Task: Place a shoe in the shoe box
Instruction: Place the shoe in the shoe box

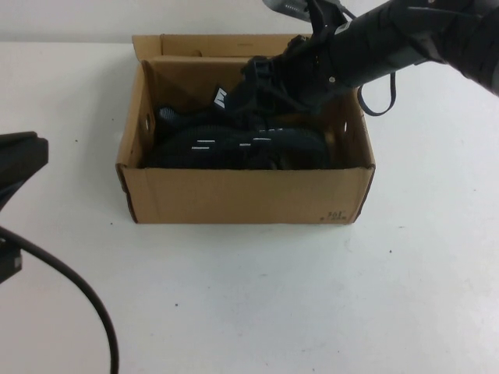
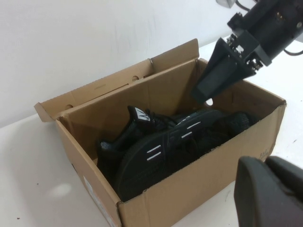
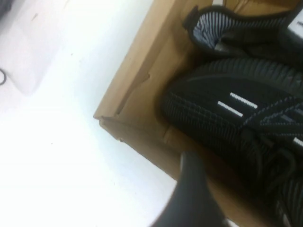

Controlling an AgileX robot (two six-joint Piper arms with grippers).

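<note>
The brown cardboard shoe box (image 1: 242, 195) stands open at mid-table, its lid flap folded back. The shoe (image 1: 234, 144), black with short white dashes, lies on its side inside along the front wall; it also shows in the left wrist view (image 2: 161, 151) and the right wrist view (image 3: 227, 109). The twin sneaker with the white-striped tongue tab (image 1: 220, 97) lies behind it. My right gripper (image 1: 308, 92) hovers over the box's back right part, open and empty, above the shoes (image 2: 203, 92). My left gripper (image 1: 23, 156) is shut and empty at the table's left edge.
The right arm (image 1: 405, 39) reaches in from the back right over the box's rear wall. A black cable (image 1: 78, 296) curves across the front left of the white table (image 1: 312, 296). A wall stands right behind the box (image 2: 94, 38).
</note>
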